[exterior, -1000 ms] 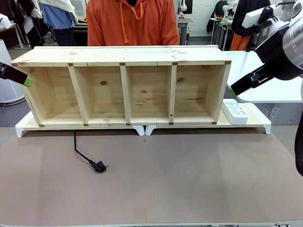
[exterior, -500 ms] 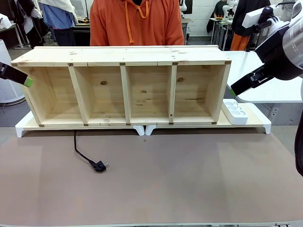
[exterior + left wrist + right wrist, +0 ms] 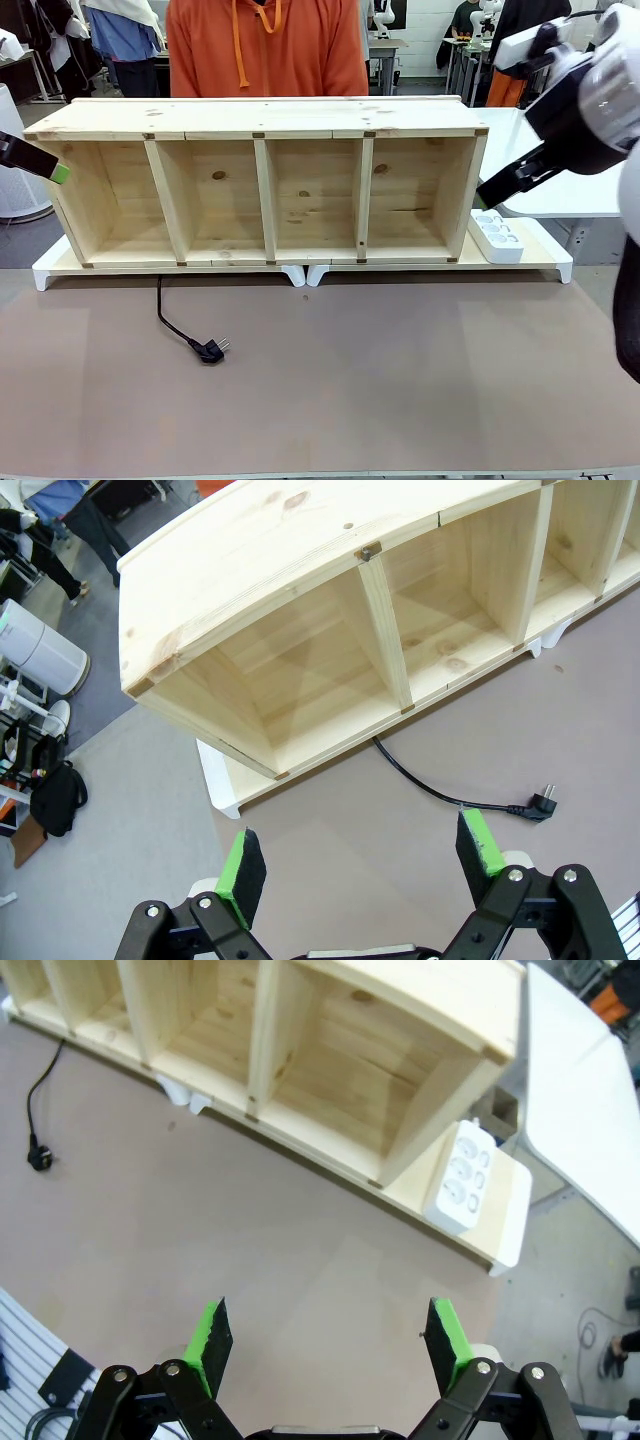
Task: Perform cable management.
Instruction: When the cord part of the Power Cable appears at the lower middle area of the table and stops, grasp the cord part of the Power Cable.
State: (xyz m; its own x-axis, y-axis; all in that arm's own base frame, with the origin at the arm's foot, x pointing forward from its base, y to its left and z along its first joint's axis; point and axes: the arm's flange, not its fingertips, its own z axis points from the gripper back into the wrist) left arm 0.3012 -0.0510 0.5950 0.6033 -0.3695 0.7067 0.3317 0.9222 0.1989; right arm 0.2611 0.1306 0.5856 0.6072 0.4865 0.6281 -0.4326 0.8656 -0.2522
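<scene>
The thin black cable [image 3: 160,315] comes out from under the wooden shelf unit [image 3: 265,120] and lies on the brown table, ending in a black two-pin plug [image 3: 210,350]. In the left wrist view the cable [image 3: 425,785] runs from the shelf foot to the plug [image 3: 535,805]. My left gripper [image 3: 360,860] hangs open, high above the table's left corner, and shows at the picture's left edge in the front view [image 3: 57,172]. My right gripper [image 3: 325,1345] is open too, held high at the shelf's right end [image 3: 490,195]. Far left in its view lies the cable [image 3: 40,1085]. Both hold nothing.
A white power strip [image 3: 497,236] lies on the white riser [image 3: 545,262] right of the shelf, also seen from the right wrist [image 3: 462,1178]. A person in an orange hoodie [image 3: 265,50] stands behind the shelf. Bare brown table spreads in front.
The person has shifted to the left behind the shelf. My right arm has turned slightly. The cable and my left gripper have stayed put.
</scene>
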